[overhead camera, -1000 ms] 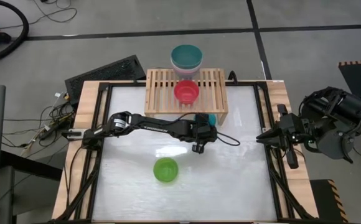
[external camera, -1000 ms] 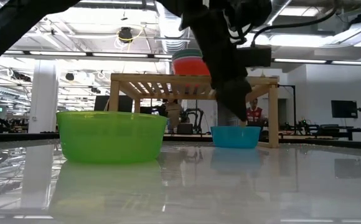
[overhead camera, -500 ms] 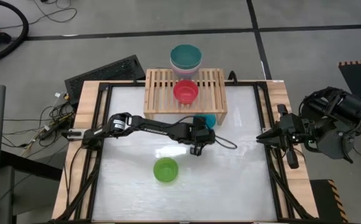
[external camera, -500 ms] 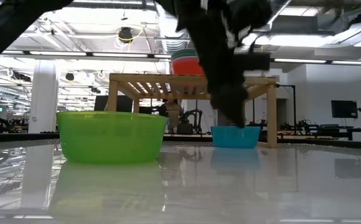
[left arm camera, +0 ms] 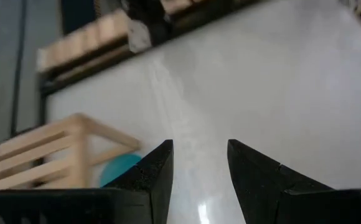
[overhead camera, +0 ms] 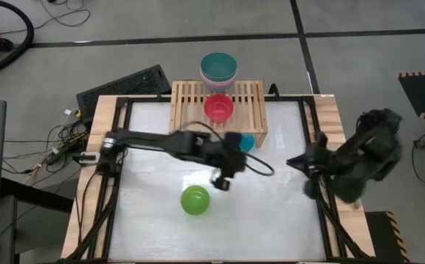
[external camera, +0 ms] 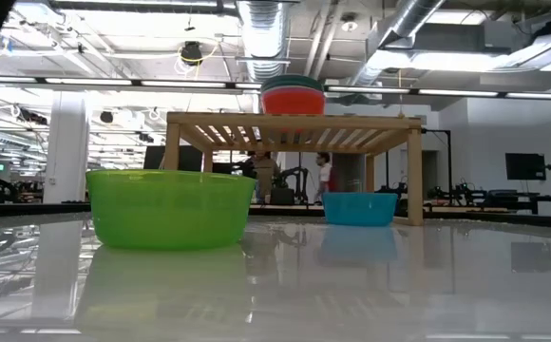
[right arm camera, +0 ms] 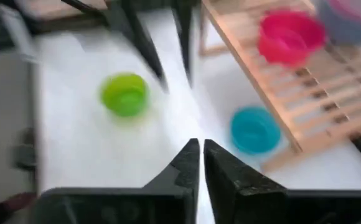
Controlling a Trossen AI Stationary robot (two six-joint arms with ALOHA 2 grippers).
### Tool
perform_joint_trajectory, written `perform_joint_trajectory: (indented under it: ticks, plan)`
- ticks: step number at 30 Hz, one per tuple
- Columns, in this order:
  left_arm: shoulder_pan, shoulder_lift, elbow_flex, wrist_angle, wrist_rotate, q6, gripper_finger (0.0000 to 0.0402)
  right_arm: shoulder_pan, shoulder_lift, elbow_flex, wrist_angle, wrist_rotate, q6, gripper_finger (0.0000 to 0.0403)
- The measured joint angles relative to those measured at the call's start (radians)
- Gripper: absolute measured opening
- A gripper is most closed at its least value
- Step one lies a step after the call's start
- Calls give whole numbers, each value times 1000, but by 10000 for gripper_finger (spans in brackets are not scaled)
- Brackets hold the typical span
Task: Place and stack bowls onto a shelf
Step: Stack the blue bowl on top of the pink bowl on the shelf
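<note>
The light-wood shelf [overhead camera: 198, 110] stands at the table's far edge. A red bowl [overhead camera: 219, 108] sits on its slats, and a stack of bowls with a teal one on top [overhead camera: 219, 67] is at its far edge. A cyan bowl [overhead camera: 246, 141] rests on the table by the shelf's near right leg. A lime green bowl [overhead camera: 195, 199] sits on the table toward the near side. My left gripper [overhead camera: 219, 180] hangs open and holds nothing, above the table between the cyan and green bowls. My right gripper [overhead camera: 292, 160] is shut at the table's right edge.
A black keyboard [overhead camera: 124, 84] and cables [overhead camera: 58, 139] lie beyond the table's far left corner. The white tabletop [overhead camera: 271, 213] is framed by black rails. The room behind shows through the shelf's legs [external camera: 414, 171] in the low view.
My left gripper has risen from the cyan bowl and drawn back toward the near left, tipping less steeply; it has left the low view. The cyan bowl stays on the table. My right arm has swung a little toward the table and sunk.
</note>
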Motion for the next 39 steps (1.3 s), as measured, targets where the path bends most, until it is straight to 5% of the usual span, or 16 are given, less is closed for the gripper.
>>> perform_joint_trajectory:
  ticks: [4, 9, 16, 20, 27, 39]
  plan:
    - [-11, -185, 4, -73, -54, -47, 138, -74, 23, -214, 106, -13, 64, 18]
    - [-48, -373, 3, -101, -164, -139, 138, -213, 87, -457, 485, -45, -21, 18]
    - [-102, -535, 2, -154, -263, -199, 138, -366, 238, -615, 947, 20, -149, 18]
    - [-129, -578, -12, -212, -298, -244, 138, -423, 348, -636, 966, 161, -59, 18]
    - [-175, -597, -38, -320, -341, -307, 138, -476, 522, -651, 969, 224, 127, 18]
    - [-195, -588, -38, -358, -390, -279, 138, -584, 581, -651, 971, 275, 71, 18]
